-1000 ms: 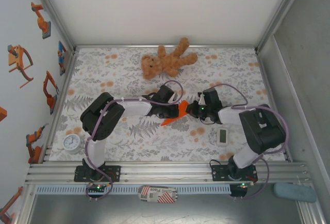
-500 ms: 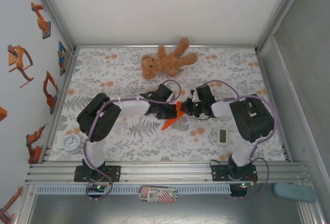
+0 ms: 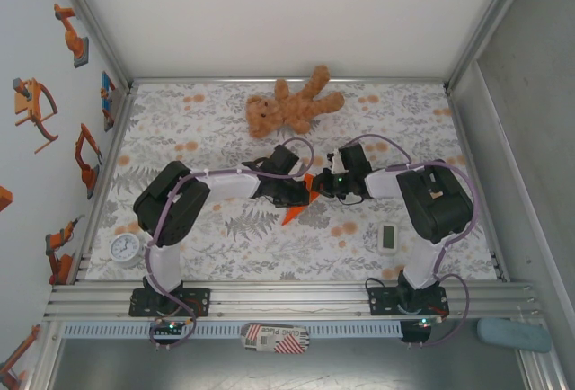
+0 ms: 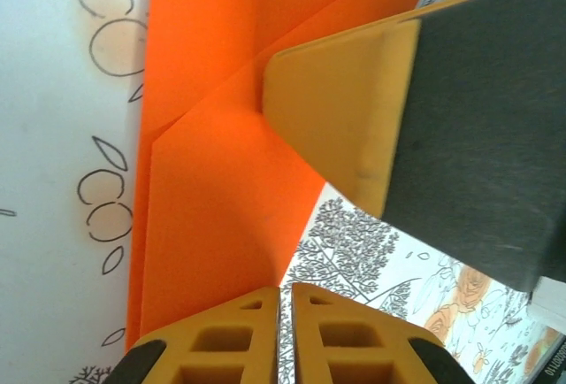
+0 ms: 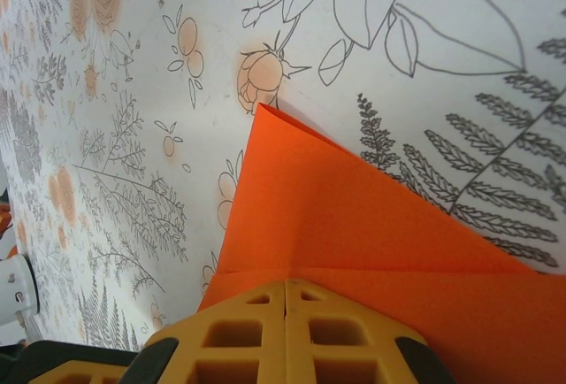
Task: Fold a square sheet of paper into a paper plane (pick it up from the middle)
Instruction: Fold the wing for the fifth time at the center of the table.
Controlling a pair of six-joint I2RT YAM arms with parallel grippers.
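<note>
The square sheet of paper (image 3: 293, 215), bright orange and folded into a narrow creased shape, lies between the two grippers at the table's middle. In the left wrist view the paper (image 4: 212, 180) shows diagonal folds. My left gripper (image 4: 285, 291) sits at its lower corner, jaws parted by a thin slit with the tablecloth showing through. A finger of the right gripper (image 4: 345, 110) lies against the fold. In the right wrist view my right gripper (image 5: 286, 285) is shut on the paper's (image 5: 354, 225) creased edge. From above, the left gripper (image 3: 305, 194) and right gripper (image 3: 321, 187) nearly touch.
A brown teddy bear (image 3: 292, 107) lies at the back middle. A small white gadget (image 3: 387, 237) sits near the right arm's base, and a round white clock (image 3: 126, 248) at the front left. The floral tablecloth (image 3: 198, 129) is bordered by metal rails.
The right arm has swung left and closer to the left gripper, and the paper has turned narrower and steeper. The left jaws have parted slightly.
</note>
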